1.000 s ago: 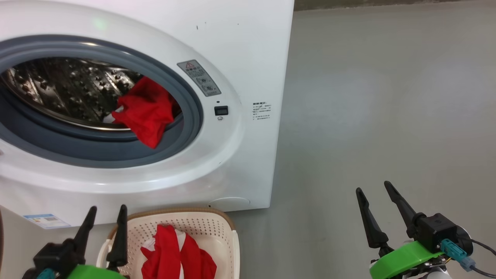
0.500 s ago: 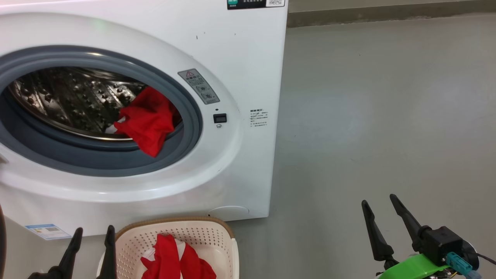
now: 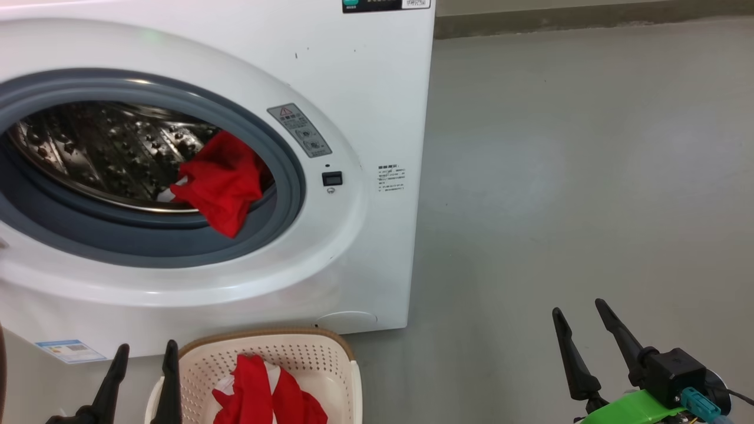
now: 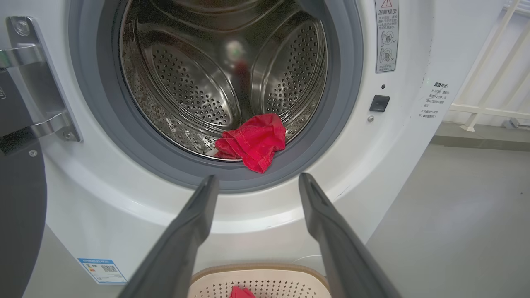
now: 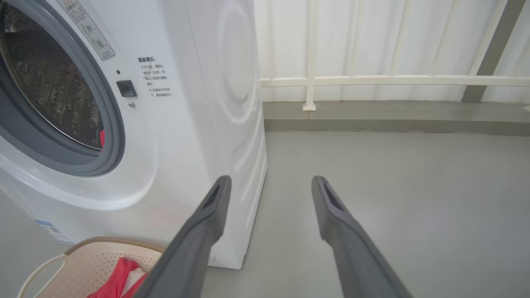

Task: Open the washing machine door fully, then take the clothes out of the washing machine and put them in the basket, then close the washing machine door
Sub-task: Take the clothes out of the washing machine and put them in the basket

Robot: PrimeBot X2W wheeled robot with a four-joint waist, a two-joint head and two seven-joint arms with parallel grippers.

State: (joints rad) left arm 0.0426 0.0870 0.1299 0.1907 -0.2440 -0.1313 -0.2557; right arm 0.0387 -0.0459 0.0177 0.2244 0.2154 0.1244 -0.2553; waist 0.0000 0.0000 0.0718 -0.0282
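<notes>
One of the clothes [image 3: 221, 176] is draped over the gasket [image 3: 177, 238] of the washing machine [image 3: 365, 88]; another lies in the basket [image 3: 265, 337]. The left gripper [image 3: 147, 345] and right gripper [image 3: 578, 307] are held open and empty. Fabric could be dropped beside the basket if pinched shallowly.

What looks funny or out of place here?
One red garment droops over the washing machine's grey gasket, half out of the drum, while other red clothes lie in the basket. Nothing looks spilled or broken.
</notes>
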